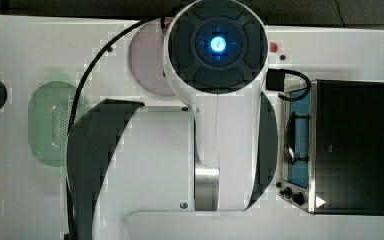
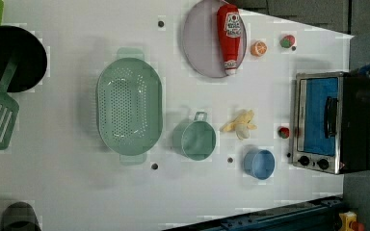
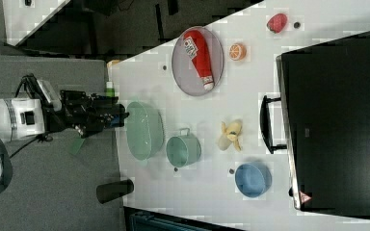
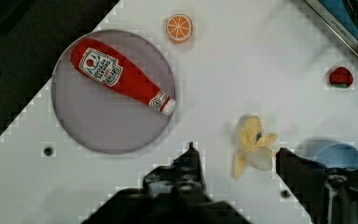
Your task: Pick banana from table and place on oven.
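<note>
A pale yellow banana (image 2: 241, 124) lies on the white table (image 2: 67, 192), between a teal cup and the oven (image 2: 332, 122). The right view has the banana (image 3: 231, 134) just off the oven's door handle, and the oven (image 3: 337, 125) shows its flat black top. My gripper (image 4: 235, 150) is open with nothing held, and in the wrist view the banana (image 4: 251, 144) appears in the gap between the two dark fingers, well below them. In the right view my gripper (image 3: 122, 115) hangs high above the table. In the top view my arm covers the table's middle beside the oven (image 1: 352, 145).
A green colander (image 2: 129, 111), a teal cup (image 2: 195, 138) and a blue bowl (image 2: 259, 163) stand near the banana. A ketchup bottle (image 2: 229, 36) lies on a purple plate (image 2: 200, 43), with an orange slice (image 2: 258, 48) beside it. A strawberry (image 2: 283, 132) sits by the oven door.
</note>
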`<state>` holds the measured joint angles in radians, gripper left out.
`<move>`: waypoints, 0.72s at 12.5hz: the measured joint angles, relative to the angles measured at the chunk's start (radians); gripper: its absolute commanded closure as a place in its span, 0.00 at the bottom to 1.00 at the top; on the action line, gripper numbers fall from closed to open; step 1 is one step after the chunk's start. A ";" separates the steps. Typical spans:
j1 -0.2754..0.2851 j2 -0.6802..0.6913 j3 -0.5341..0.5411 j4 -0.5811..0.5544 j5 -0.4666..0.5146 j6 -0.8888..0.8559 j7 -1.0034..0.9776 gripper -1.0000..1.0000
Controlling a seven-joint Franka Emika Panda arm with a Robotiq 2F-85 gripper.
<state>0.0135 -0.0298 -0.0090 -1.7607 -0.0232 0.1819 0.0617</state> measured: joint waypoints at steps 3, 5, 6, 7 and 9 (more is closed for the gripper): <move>-0.001 -0.267 0.001 -0.225 -0.015 -0.214 0.019 0.00; -0.002 -0.389 -0.010 -0.221 -0.005 -0.183 0.025 0.00; -0.009 -0.420 -0.015 -0.185 -0.006 -0.183 0.025 0.00; -0.029 -0.438 -0.014 -0.158 0.001 -0.172 0.025 0.00; -0.047 -0.434 -0.022 -0.146 -0.001 -0.144 0.026 0.00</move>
<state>-0.0333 -0.4634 -0.0309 -1.9062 -0.0247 0.0374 0.0877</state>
